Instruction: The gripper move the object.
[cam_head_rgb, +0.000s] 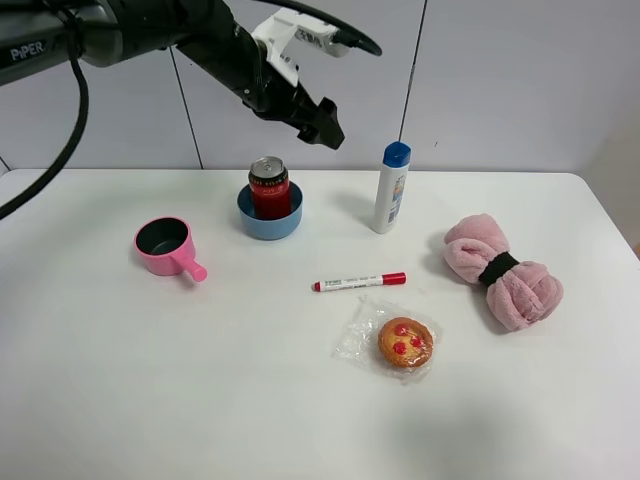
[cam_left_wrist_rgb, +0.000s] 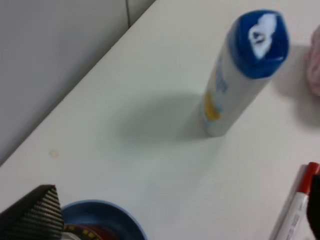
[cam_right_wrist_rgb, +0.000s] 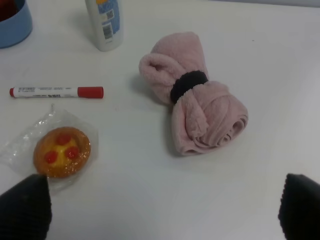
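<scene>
Black left end effector (cam_head_rgb: 328, 125), jaws spread, hangs upper centre, up-right of the small red can (cam_head_rgb: 268, 185) in a round blue bowl (cam_head_rgb: 270, 226); white blue-capped bottle (cam_head_rgb: 392, 190) stands beside.

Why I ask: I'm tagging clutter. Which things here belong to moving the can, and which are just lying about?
Job in hand: left gripper; red can; blue bowl it stands in.

Lying about: pink pot; white bottle; marker; wrapped tart; pink towel roll.

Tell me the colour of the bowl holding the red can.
The bowl is blue, seen best in the exterior high view.
</scene>
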